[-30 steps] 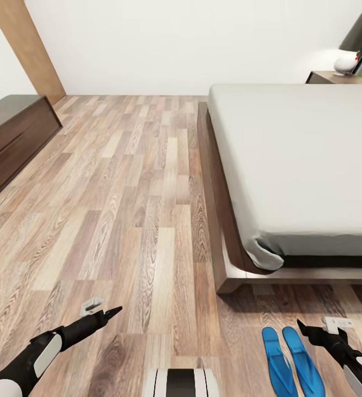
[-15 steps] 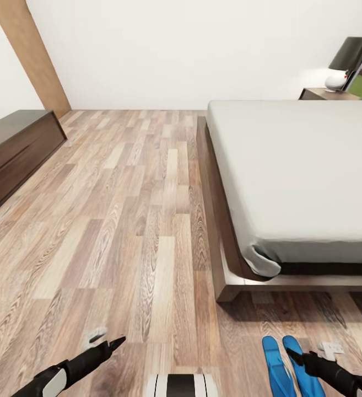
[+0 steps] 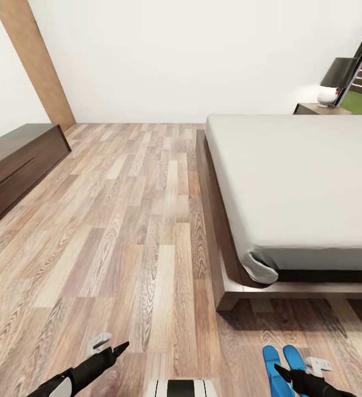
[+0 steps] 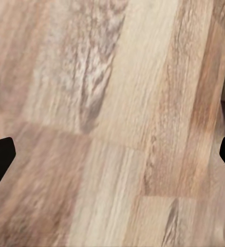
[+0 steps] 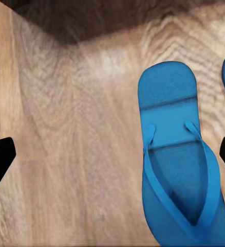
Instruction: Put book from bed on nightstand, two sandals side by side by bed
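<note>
two sandals (image 3: 282, 364) side by side near bed (image 3: 291, 187) corner

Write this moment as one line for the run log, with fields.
sandals: side by side on floor near bed corner | left gripper: open, over bare floor | right gripper: open, above sandals | book: not seen

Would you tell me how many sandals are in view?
2: both on the floor by the bed's foot, side by side, left one, right one partly behind the right gripper.
</note>
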Available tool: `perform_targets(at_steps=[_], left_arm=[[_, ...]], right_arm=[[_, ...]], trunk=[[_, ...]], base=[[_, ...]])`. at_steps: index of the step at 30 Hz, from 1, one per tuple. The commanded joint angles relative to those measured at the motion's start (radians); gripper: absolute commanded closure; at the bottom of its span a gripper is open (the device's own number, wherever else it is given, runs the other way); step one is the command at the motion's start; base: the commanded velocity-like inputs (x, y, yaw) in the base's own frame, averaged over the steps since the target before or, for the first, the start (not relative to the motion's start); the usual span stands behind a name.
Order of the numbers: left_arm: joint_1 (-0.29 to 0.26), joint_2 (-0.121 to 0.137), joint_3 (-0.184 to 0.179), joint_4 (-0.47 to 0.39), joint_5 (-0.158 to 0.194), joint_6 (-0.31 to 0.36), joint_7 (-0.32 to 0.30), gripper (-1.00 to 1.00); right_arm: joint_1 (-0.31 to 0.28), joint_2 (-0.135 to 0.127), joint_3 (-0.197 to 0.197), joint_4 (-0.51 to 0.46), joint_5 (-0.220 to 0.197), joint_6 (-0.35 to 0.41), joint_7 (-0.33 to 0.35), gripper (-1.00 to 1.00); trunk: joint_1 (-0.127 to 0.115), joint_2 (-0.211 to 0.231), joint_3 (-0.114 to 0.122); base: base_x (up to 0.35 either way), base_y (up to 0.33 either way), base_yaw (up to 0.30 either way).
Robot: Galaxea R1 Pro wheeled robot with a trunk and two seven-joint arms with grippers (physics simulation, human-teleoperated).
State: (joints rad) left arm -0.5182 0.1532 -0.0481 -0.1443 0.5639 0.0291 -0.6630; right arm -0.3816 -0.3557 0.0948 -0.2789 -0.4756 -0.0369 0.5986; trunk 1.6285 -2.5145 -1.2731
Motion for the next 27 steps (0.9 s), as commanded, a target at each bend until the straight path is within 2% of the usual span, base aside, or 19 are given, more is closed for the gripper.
perform_targets(at_steps=[1, 4, 9, 19, 22, 23, 27], left_arm=[[0.0, 0.0, -0.005, 0.001, 0.008, 0.002, -0.003, -1.0], [0.0, -0.001, -0.006, 0.002, 0.008, -0.007, -0.003, -1.0], [0.0, -0.001, -0.006, 0.012, 0.008, -0.011, -0.003, -1.0], [0.0, -0.001, -0.006, 0.018, 0.008, -0.019, -0.003, -1.0], [0.0, -0.003, -0.006, 0.02, 0.008, -0.019, -0.003, -1.0], [0.0, -0.007, -0.006, 0.023, 0.008, -0.02, -0.003, -1.0], [0.0, -0.028, -0.005, 0.029, 0.008, -0.033, -0.003, -1.0]], right_arm=[[-0.001, 0.0, 0.008, 0.006, -0.008, -0.004, 0.0, -1.0], [0.0, 0.005, 0.01, 0.043, -0.008, -0.005, -0.001, -1.0], [0.0, 0.027, 0.01, 0.098, -0.008, -0.006, -0.002, -1.0], [-0.001, 0.052, 0.012, 0.113, -0.008, -0.007, -0.003, -1.0], [-0.001, 0.08, 0.011, 0.114, -0.008, -0.007, -0.003, -1.0], [-0.001, 0.095, 0.011, 0.114, -0.008, -0.007, -0.003, -1.0], [-0.001, 0.124, 0.011, 0.114, -0.008, -0.009, -0.003, -1.0]], trunk=[[-0.001, 0.0, 0.003], [-0.002, 0.001, 0.015], [-0.004, 0.002, 0.034], [-0.009, 0.004, 0.073], [-0.01, 0.005, 0.085], [-0.011, 0.005, 0.088], [-0.012, 0.006, 0.104]], base=[[0.0, 0.0, 0.0], [0.0, 0.0, 0.0], [0.0, 0.0, 0.0], [0.0, 0.0, 0.0], [0.0, 0.0, 0.0], [0.0, 0.0, 0.0], [0.0, 0.0, 0.0]])
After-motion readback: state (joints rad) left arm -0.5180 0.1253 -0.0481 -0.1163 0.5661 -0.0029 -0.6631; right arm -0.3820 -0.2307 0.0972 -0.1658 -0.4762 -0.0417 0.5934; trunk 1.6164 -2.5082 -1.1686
